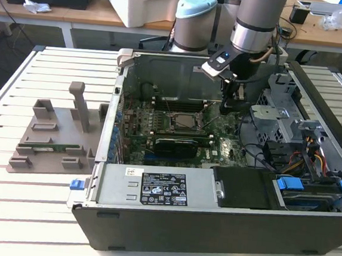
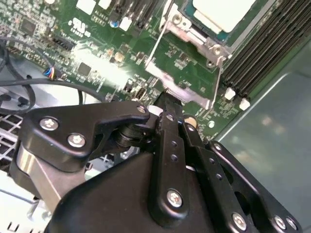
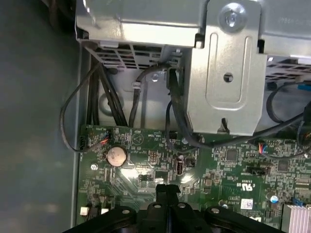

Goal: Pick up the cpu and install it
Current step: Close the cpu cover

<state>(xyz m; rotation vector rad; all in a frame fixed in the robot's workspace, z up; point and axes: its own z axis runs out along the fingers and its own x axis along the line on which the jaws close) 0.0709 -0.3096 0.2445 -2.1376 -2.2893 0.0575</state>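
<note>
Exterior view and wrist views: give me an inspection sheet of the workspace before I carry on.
Surface: white slatted table carrying the open computer case.
Job's things: cpu lies in the socket frame on the motherboard.
Clutter: grey moulded tray on the table, at the exterior view's left of the case.
Grippers: gripper low over the motherboard beside the socket frame, jaws shut, nothing seen between them.
Cables: black cables run down onto the motherboard; coloured cables near the drives.
Surroundings: desks behind the table.
</note>
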